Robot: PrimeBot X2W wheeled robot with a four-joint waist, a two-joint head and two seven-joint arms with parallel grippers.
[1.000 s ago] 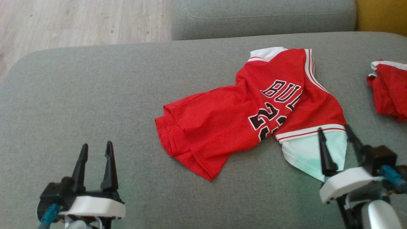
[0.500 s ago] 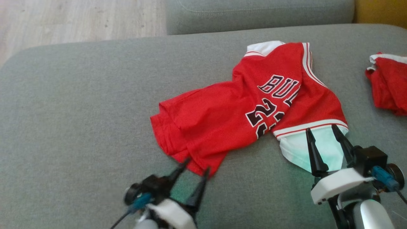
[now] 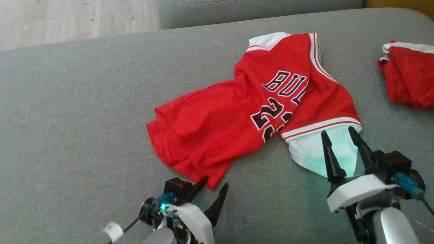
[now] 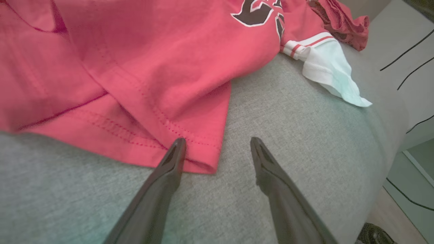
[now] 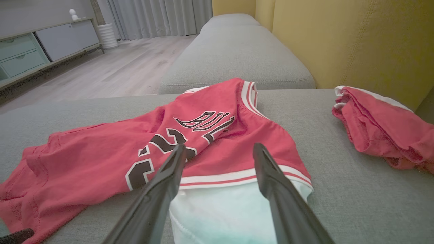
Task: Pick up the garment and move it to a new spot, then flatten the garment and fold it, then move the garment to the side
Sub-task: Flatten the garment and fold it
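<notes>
Red jersey (image 3: 251,112) crumpled, centre-right on grey cushion (image 3: 84,118). Bare cushion to left; floor (image 3: 67,17) beyond far edge.
Left gripper (image 3: 216,181) spread, now at hem corner; a second ago at lower left.
Right gripper (image 3: 337,130) spread over white sleeve.
Count: two grippers, one jersey, one red bundle (image 3: 407,78) far right.

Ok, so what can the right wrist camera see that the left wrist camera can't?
Right wrist view adds: grey curtains, a pale cabinet with drawers, a yellow padded wall, the black BUL letters, and the open right hand.
Left wrist view adds: thin black cables and close-up hem stitching beside the open left hand.
Both share: the red basketball jersey with its white sleeve, the crumpled second red garment, and the grey fabric sofa cushion.
</notes>
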